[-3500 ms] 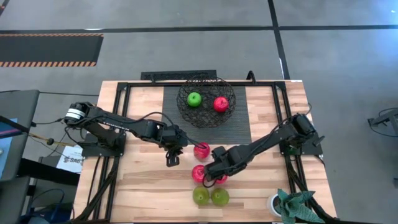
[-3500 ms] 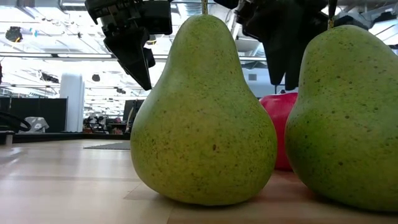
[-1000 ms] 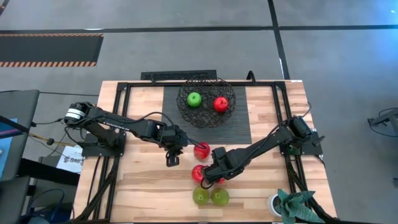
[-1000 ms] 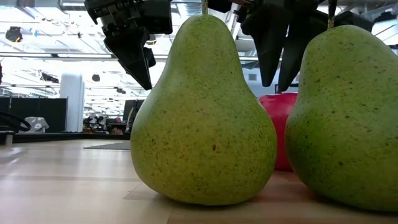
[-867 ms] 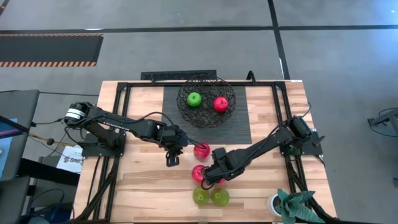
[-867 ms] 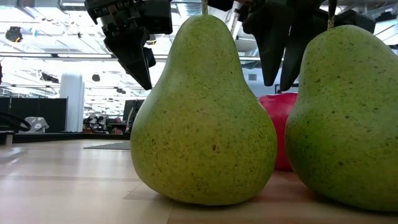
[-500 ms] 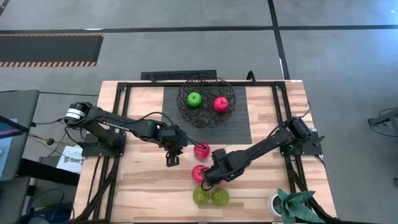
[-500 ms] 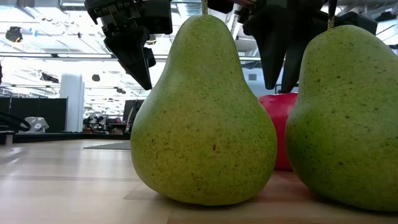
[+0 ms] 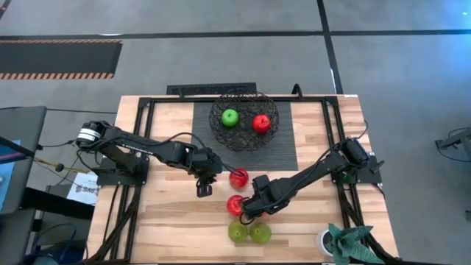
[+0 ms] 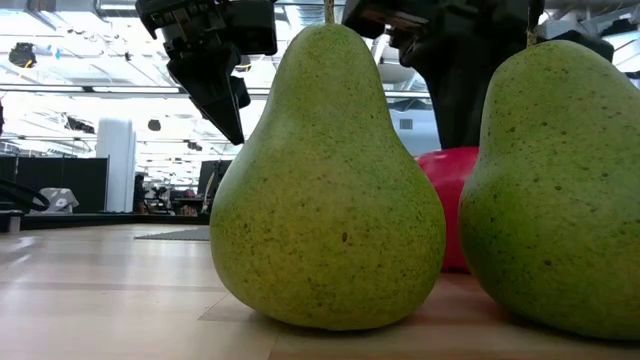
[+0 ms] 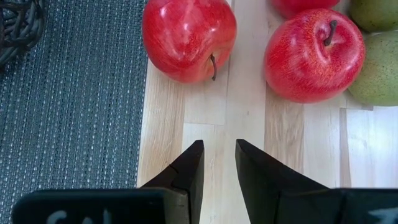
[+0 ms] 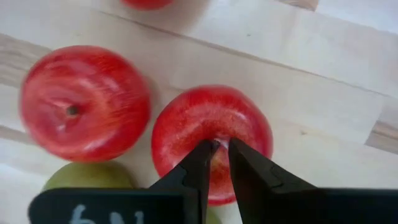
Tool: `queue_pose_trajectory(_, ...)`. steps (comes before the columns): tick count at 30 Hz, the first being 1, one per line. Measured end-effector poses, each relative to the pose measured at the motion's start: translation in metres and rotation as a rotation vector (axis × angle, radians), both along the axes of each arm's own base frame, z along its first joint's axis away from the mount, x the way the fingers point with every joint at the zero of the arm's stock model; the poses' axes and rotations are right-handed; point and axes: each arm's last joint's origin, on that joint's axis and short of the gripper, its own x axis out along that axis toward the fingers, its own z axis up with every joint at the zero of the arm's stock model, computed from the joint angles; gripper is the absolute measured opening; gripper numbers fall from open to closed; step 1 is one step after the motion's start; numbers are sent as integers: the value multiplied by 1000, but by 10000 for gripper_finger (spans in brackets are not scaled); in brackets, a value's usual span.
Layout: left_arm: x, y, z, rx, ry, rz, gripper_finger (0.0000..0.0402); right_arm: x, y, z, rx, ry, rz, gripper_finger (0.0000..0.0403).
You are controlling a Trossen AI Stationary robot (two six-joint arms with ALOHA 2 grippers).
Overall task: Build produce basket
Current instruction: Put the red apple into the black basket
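On the mat: the basket point(image 9: 244, 99) is sitting on the dark ribbed mat point(image 9: 285, 151) at the table's point(image 9: 162, 221) far side, and every place below is given relative to it.
Inside the basket: a green apple point(image 9: 230, 116) and a red apple point(image 9: 260, 123) are lying side by side, slightly apart.
Nearest loose apple: one red fruit point(image 9: 238, 177) is resting on bare wood just off the mat edge, a short way out from the basket.
Middle apple: a second red fruit point(image 9: 235, 205) is lying farther from the basket, in line with the first.
Stem-pinched apple point(image 12: 211, 134): is sitting on the wood just beside the middle apple, also away from the basket and mostly hidden under the arm in the high view.
Pears: first pear point(image 9: 237, 232) and second pear point(image 9: 259, 233) are standing upright, touching or nearly so, the fruit farthest from the basket.
Right gripper point(image 12: 221, 146): is pressing down onto the stem-pinched apple, fingers point(image 12: 198, 163) drawn tight at its stem dimple, clenching there; the stem itself is hidden between them.
Left gripper point(image 11: 217, 149): is hovering over bare wood beside the nearest loose apple, on the basket's near side, fingers only narrowly parted and grasping nothing.
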Motion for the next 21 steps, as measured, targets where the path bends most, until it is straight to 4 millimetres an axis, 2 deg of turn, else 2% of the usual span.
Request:
queue_pose_trajectory(7, 0, 0, 0, 0, 3, 0, 78, -1, 1, 0, -5, -2, 2, 62)
queue_pose_trajectory(12, 0, 0, 0, 0, 4, 1, 78, 0, 1, 0, -7, -9, 33, 10)
queue_pose_trajectory(21, 0, 0, 0, -2, 6, 4, 78, 0, 1, 3, -15, -5, 64, 2)
